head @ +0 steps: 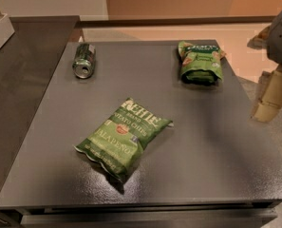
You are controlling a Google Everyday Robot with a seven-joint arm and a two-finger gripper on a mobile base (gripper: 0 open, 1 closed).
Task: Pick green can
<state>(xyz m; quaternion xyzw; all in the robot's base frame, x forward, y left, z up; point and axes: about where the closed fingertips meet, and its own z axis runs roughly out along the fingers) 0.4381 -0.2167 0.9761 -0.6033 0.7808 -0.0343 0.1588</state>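
Green can [84, 61]: lying on its side at the far left of the surface, one silver end turned toward the near side, nothing touching it.
Gripper [269, 96]: at the right edge of the view, off the surface's right side, well apart from the can; wide open.
Jalapeno chip bag [124, 139]: flat, near centre.
Green snack bag [200, 61]: far right, white label up.
Surface [226, 141]: dark grey, speckled.

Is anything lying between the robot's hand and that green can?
Nearly: the hand hangs right of the table, the can lies far left, and the small green bag sits close to that line.
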